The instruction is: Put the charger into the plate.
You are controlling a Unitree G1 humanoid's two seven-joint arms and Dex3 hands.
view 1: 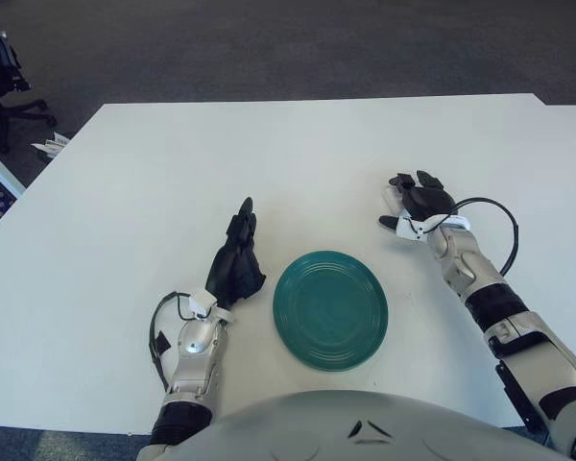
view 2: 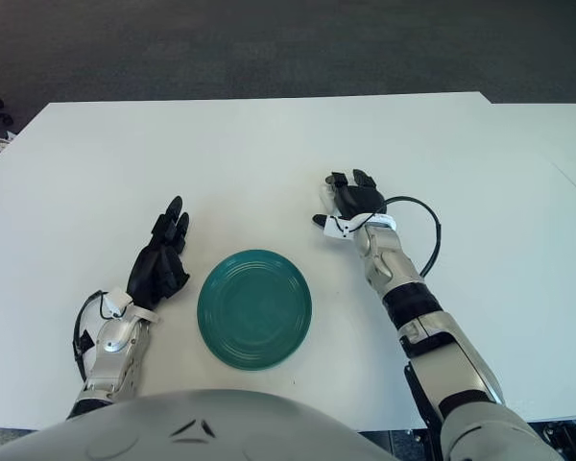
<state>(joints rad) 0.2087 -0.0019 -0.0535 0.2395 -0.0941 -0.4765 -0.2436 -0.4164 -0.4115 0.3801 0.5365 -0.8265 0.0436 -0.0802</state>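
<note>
A round green plate lies on the white table, close in front of me. My right hand is up and to the right of the plate, a short way past its rim. Its dark fingers are curled down over a small white charger. Only slivers of the charger show beside the thumb; the rest is hidden under the palm. My left hand shows just left of the plate, idle, fingers straight and holding nothing.
A black cable loops off my right wrist. Dark carpet lies beyond the table's far edge, with an office chair at the far left. Bare tabletop surrounds the plate on all sides.
</note>
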